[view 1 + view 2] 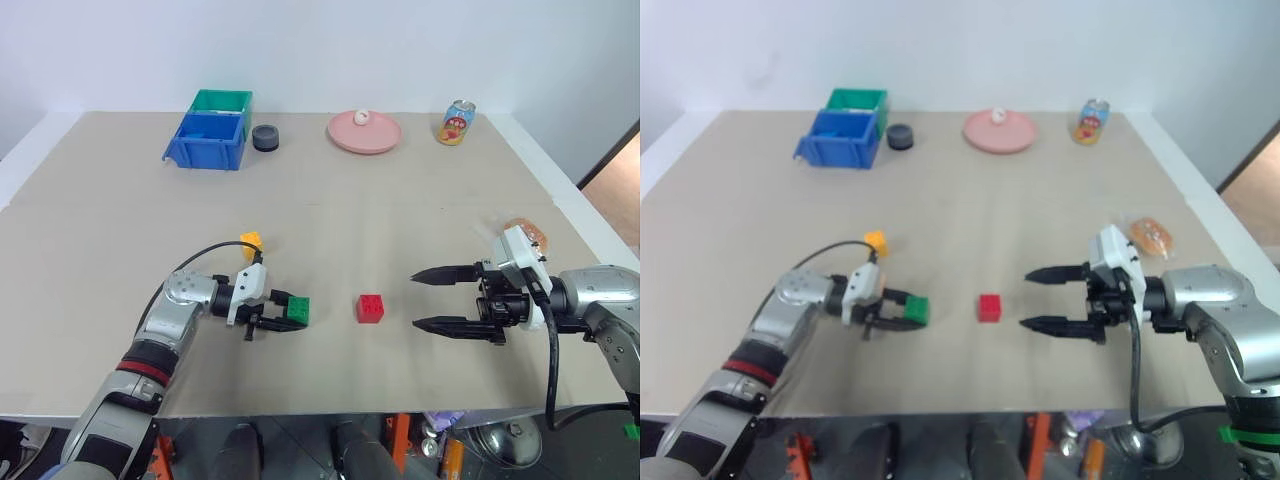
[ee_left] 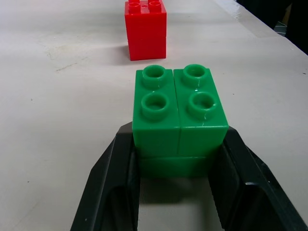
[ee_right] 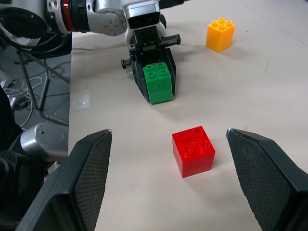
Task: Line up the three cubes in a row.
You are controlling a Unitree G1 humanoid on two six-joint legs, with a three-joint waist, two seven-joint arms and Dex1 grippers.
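Left end effector (image 1: 283,311) clamps green cube (image 1: 297,310) by smooth sides; right end effector (image 1: 441,298) wide. Your cubes: light, rigid, likely slippery; grip flat faces.

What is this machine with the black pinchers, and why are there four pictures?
It is a robot with two arms. Two pictures come from cameras in its head, looking down at a table. The other two come from cameras on its wrists. The left gripper has its jaws shut on a green cube. The right gripper is open, facing a red cube. A yellow cube sits behind the left arm. Farther back are a blue bin, a pink plate and a can.
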